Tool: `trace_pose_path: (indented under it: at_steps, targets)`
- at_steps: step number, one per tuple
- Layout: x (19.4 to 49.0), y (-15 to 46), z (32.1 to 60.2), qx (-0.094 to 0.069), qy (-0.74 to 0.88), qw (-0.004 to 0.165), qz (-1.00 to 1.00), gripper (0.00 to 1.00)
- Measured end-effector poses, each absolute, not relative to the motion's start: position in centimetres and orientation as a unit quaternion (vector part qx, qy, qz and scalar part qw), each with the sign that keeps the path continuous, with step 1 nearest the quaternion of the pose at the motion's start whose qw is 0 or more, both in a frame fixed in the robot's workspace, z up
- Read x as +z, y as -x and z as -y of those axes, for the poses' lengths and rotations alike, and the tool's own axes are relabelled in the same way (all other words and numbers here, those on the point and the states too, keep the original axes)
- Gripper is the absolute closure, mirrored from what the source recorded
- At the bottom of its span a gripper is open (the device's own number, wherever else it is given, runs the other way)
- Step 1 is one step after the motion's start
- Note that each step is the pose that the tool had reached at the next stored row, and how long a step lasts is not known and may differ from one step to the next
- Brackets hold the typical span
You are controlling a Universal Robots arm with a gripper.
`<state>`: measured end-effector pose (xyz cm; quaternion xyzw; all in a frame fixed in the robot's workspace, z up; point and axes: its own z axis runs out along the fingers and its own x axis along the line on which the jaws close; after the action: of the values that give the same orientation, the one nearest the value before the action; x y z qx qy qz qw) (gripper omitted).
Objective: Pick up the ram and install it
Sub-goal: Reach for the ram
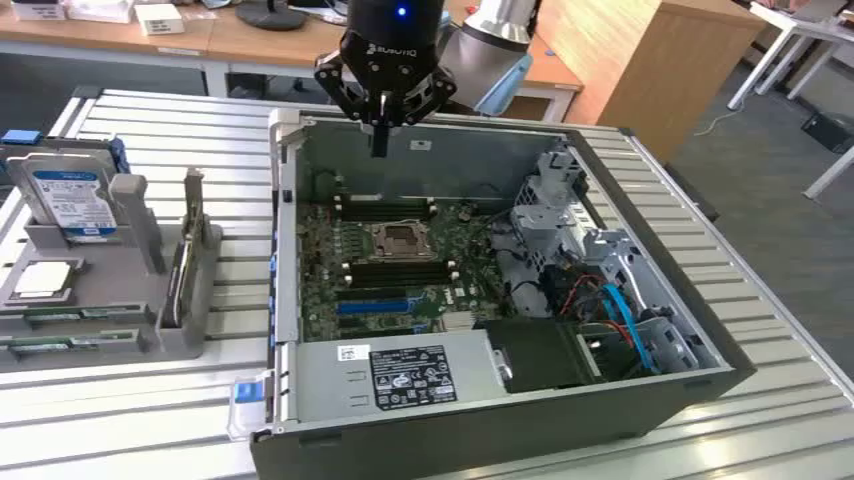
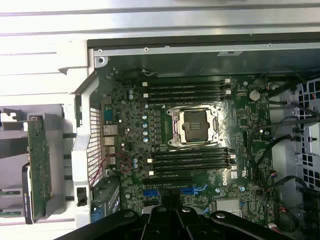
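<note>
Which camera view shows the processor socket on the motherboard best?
The wrist view: it looks straight down on the processor socket, so its metal frame and dark centre are plain. The exterior view shows the socket at a slant, between black memory slots.

So my surface point(image 1: 767, 330) is a slatted metal top, pale ribs running the whole way across. Two large things sit straight on it: the open PC case point(image 1: 534, 440), lying on its side in the middle, and a grey parts rack point(image 1: 130, 200) just beside it, toward the exterior view's left.
</note>
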<state>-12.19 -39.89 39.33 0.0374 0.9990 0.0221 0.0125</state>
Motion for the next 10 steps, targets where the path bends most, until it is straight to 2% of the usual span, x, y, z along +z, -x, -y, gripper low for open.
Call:
trace_pose_path:
  at_steps: [10]
  targets:
    - [39.32, 12.27, 39.88, 0.022, -0.038, 0.013, -0.999, 0.89]
